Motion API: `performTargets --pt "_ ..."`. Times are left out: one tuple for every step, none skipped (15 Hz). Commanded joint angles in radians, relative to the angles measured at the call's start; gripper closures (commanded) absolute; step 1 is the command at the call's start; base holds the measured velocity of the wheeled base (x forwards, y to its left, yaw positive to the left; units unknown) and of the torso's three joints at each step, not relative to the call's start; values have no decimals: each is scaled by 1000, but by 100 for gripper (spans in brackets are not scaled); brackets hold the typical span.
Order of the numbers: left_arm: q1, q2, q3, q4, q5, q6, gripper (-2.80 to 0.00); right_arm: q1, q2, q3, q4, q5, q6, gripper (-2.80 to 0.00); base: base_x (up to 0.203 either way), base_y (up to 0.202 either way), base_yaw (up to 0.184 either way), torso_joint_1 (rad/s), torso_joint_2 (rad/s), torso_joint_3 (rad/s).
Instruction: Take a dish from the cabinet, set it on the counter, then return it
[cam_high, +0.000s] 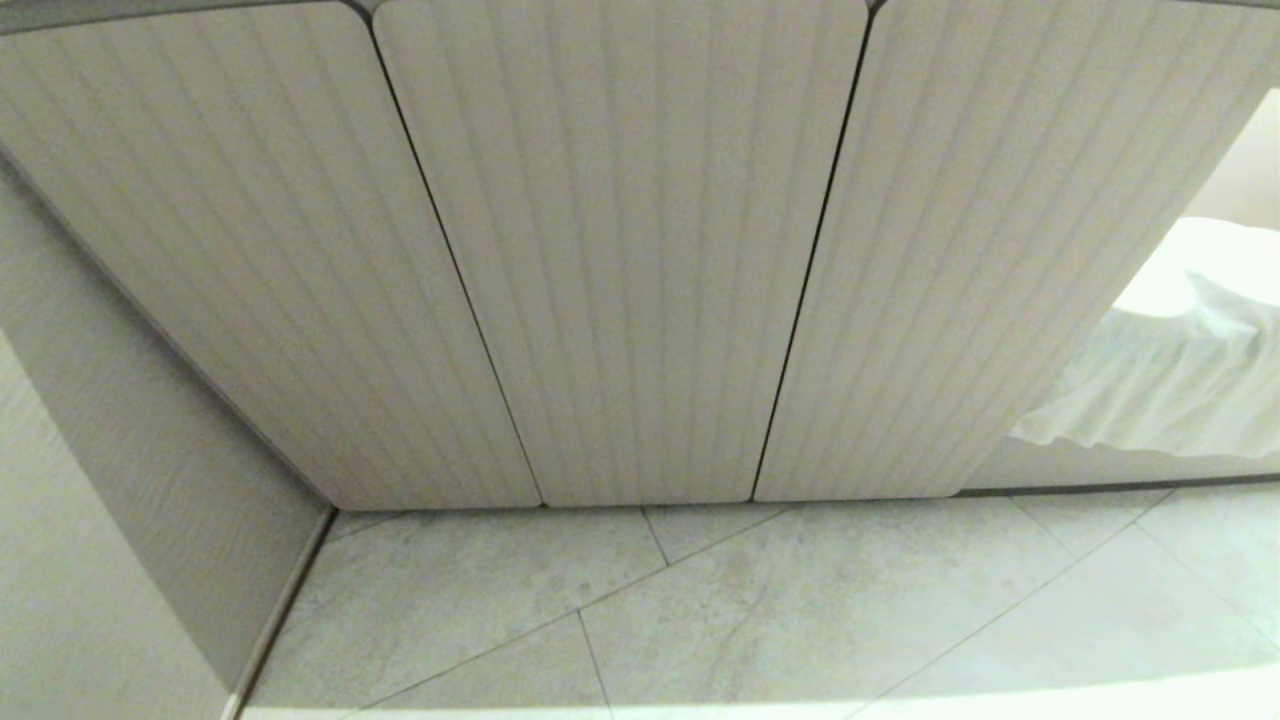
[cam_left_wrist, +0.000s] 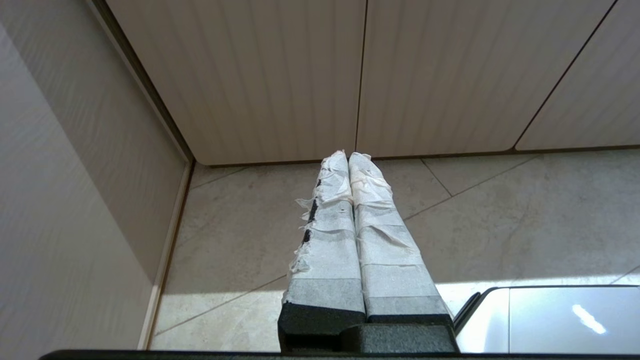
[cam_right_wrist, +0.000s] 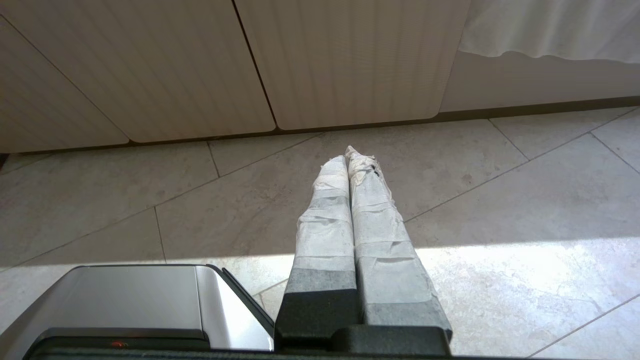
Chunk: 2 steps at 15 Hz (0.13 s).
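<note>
**Closed cabinet front, both grippers low above the floor**

Item 1. The cabinet (cam_high: 620, 250): a low unit with beige, vertically ribbed doors with rounded corners. Three doors show side by side in the head view, all shut, with thin dark seams between them. Their lower edges stand just above the floor. The interior is hidden.

Item 2. The dish: in no view; its place cannot be told with the doors shut.

Item 3. The counter: only a thin grey strip along the top edge of the head view, too little to describe.

Item 4. Left gripper (cam_left_wrist: 348, 156): two long fingers wrapped in white tape, frayed at the edges, on a black base. Fingers pressed together, pinching nothing. It points toward the foot of the cabinet near the seam between two doors, tips held above the floor and apart from the doors.

Item 5. Right gripper (cam_right_wrist: 347, 157): same taped build. Fingers pressed together, empty. It hangs over the floor, well short of the doors.

Item 6. Floor (cam_high: 800, 610): pale grey stone-look tiles with thin joints, a bright band of light across the near part.

Item 7. Side wall (cam_high: 120, 470): a plain beige panel, meeting the cabinet at the left.

Item 8. White draped cloth (cam_high: 1170, 390): beside the rightmost door, hanging with a wavy lower edge.

Item 9. Robot base (cam_right_wrist: 135, 300): silver-grey panel, visible in both wrist views.
</note>
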Motion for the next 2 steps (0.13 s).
performTargets --pt "0 1 0 0 0 1 0 1 0 1 0 0 0 0 0 0 0 0 0 0" --pt "0 1 0 0 0 1 0 1 0 1 0 0 0 0 0 0 0 0 0 0"
